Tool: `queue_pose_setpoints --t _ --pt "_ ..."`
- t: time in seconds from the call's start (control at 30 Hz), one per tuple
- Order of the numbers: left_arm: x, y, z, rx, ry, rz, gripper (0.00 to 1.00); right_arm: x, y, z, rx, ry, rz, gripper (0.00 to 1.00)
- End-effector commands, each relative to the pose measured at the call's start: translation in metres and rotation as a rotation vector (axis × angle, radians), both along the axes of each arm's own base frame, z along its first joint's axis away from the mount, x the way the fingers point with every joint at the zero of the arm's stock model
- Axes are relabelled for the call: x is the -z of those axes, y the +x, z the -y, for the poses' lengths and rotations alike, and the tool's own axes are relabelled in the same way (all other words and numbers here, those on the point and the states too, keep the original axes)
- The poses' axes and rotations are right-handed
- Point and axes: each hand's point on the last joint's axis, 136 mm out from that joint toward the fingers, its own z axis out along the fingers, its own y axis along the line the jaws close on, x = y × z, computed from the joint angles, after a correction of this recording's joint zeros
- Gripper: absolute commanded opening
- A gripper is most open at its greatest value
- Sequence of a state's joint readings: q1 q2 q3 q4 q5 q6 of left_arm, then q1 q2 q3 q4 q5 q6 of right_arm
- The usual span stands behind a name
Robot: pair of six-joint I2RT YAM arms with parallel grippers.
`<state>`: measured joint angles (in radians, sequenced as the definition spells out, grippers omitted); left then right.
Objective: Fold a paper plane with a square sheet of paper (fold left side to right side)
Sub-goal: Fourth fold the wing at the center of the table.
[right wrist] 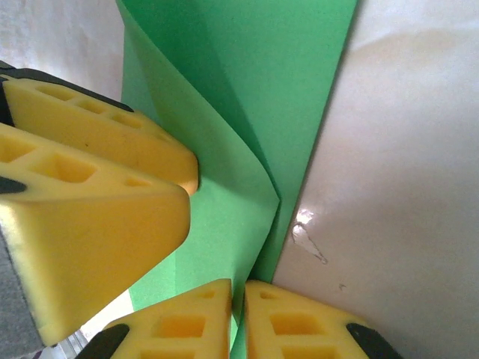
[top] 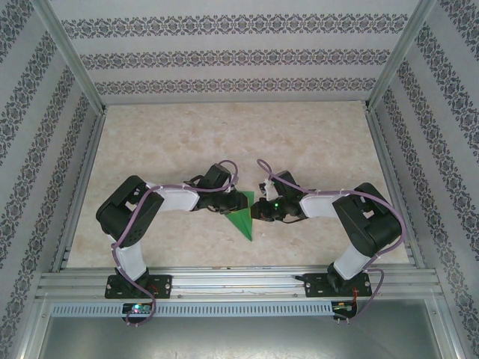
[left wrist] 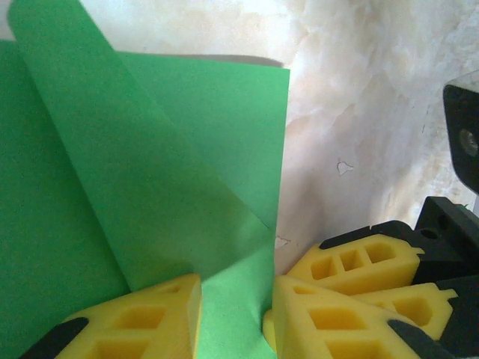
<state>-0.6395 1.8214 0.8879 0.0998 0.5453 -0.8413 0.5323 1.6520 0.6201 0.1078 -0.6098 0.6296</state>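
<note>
Beneath me lies a pale beige, marble-patterned tabletop (top: 224,134), evenly lit. Around me stand walls (top: 224,52) papered in grey ornamental stripes, edged by aluminium rails (top: 239,280).

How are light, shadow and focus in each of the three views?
Top external: soft, even light; the bright green paper sheet is sharp. Left wrist: its raised flap looks darker; the left gripper's yellow foam fingers look soft. Right wrist: pale sheen on the beige marbled table.
</note>
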Motion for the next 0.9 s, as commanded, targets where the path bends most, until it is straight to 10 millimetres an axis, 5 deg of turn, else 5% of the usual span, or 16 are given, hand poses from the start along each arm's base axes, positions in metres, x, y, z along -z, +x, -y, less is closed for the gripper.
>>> queue_pose_setpoints --t 0.0,0.33,0.57,0.87 --pt "0.013 0.001 -0.008 -0.014 0.021 -0.010 0.31 0.018 -0.002 0.014 0.030 -0.091 -0.023 0.16" --pt "0.026 -0.004 -0.013 -0.026 0.039 -0.037 0.31 -0.030 0.013 0.014 0.058 0.001 0.072 0.29" --pt "0.027 -0.005 -0.013 -0.029 0.035 -0.040 0.31 -0.058 0.001 0.035 0.076 0.006 0.096 0.35" --pt "0.029 -0.006 -0.015 -0.033 0.042 -0.043 0.32 -0.087 -0.035 0.021 0.040 0.164 0.038 0.11"
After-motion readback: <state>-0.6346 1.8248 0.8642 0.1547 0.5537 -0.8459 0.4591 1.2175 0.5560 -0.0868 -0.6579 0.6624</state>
